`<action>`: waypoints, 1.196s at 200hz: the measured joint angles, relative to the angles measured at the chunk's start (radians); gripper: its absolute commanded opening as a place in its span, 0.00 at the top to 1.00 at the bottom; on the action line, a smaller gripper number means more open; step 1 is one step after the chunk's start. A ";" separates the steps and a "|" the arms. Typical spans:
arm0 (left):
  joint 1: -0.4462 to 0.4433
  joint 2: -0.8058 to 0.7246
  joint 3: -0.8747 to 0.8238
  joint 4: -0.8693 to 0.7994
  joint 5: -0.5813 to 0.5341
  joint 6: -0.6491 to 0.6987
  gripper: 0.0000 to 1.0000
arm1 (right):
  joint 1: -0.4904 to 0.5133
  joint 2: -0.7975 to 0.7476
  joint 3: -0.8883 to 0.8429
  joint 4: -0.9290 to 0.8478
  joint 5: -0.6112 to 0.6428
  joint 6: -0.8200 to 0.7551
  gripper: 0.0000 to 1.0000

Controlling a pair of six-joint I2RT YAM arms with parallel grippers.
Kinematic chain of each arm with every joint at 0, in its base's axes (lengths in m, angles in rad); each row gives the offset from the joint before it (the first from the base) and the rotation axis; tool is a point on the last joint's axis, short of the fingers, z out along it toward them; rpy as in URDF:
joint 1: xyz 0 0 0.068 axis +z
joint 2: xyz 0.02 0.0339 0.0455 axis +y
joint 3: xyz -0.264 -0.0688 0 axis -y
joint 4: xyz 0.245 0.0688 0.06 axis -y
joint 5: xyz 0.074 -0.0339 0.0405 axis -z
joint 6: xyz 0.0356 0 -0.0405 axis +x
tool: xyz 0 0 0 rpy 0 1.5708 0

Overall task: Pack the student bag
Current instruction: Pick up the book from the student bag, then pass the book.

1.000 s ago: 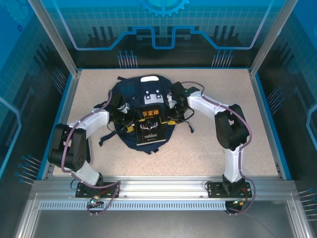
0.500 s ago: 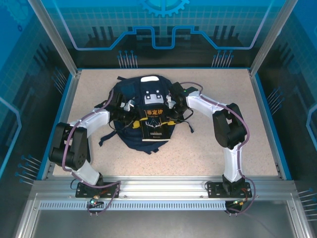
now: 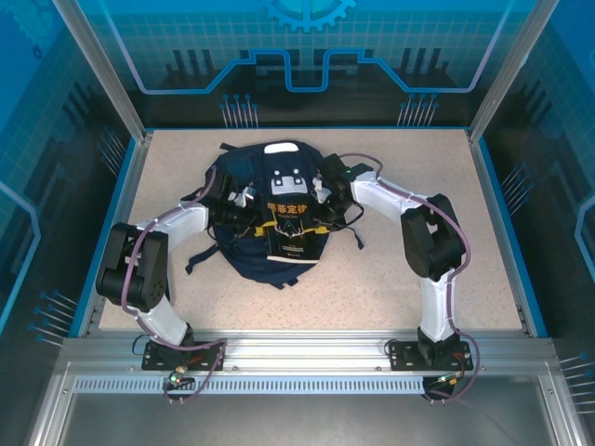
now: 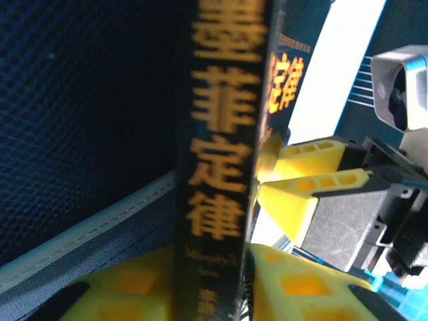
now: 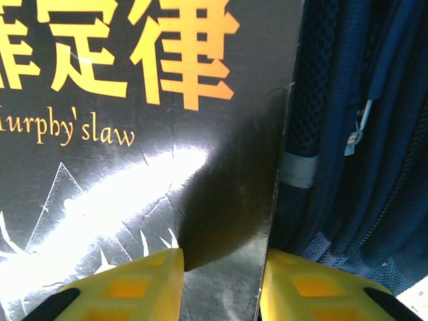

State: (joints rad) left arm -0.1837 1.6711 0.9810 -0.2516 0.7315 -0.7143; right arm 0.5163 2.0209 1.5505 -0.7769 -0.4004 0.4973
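Lying in the middle of the desk (image 3: 400, 186), the student bag (image 3: 237, 177) has a black book (image 3: 291, 237) on it. The left hand (image 4: 214, 284) pinches the book at nine o'clock, the right hand (image 5: 221, 281) is still part open around the edge at three.

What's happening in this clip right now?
The left gripper clamps the spine of a black book with an orange title; the right gripper is part open around its opposite edge. The book is over the navy student bag, which lies on the table. Whether the book's far end is inside the bag is unclear.
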 measured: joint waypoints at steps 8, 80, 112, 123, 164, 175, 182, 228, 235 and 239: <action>0.000 0.000 0.001 0.001 0.000 -0.005 0.84 | 0.000 -0.008 -0.006 0.002 0.003 0.000 0.63; -0.008 -0.164 0.010 0.065 -0.068 -0.103 0.91 | -0.068 -0.374 -0.278 0.185 -0.006 0.149 0.24; -0.008 -0.241 0.003 0.239 -0.127 -0.264 0.91 | -0.138 -0.564 -0.454 0.429 -0.062 0.359 0.09; -0.008 -0.249 0.003 0.296 -0.142 -0.321 0.91 | -0.139 -0.594 -0.501 0.521 -0.079 0.446 0.07; -0.008 -0.259 -0.001 0.452 -0.204 -0.498 0.91 | -0.107 -0.610 -0.614 0.866 -0.122 0.750 0.00; -0.009 -0.261 -0.004 0.475 -0.218 -0.531 0.91 | -0.092 -0.610 -0.636 0.949 -0.124 0.823 0.00; -0.010 -0.262 -0.009 0.493 -0.229 -0.553 0.91 | -0.082 -0.610 -0.647 0.995 -0.120 0.870 0.00; -0.036 -0.277 -0.042 0.562 -0.282 -0.653 0.91 | -0.023 -0.599 -0.657 1.222 -0.063 1.085 0.00; -0.042 -0.277 -0.042 0.568 -0.286 -0.662 0.91 | -0.016 -0.590 -0.656 1.249 -0.054 1.106 0.00; -0.043 -0.277 -0.042 0.572 -0.288 -0.669 0.91 | -0.012 -0.583 -0.654 1.260 -0.051 1.117 0.01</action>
State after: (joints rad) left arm -0.2272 1.3945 0.9390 0.3206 0.4438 -1.3830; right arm 0.5041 1.4380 0.8963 0.4831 -0.4519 1.6142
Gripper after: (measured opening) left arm 0.171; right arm 0.997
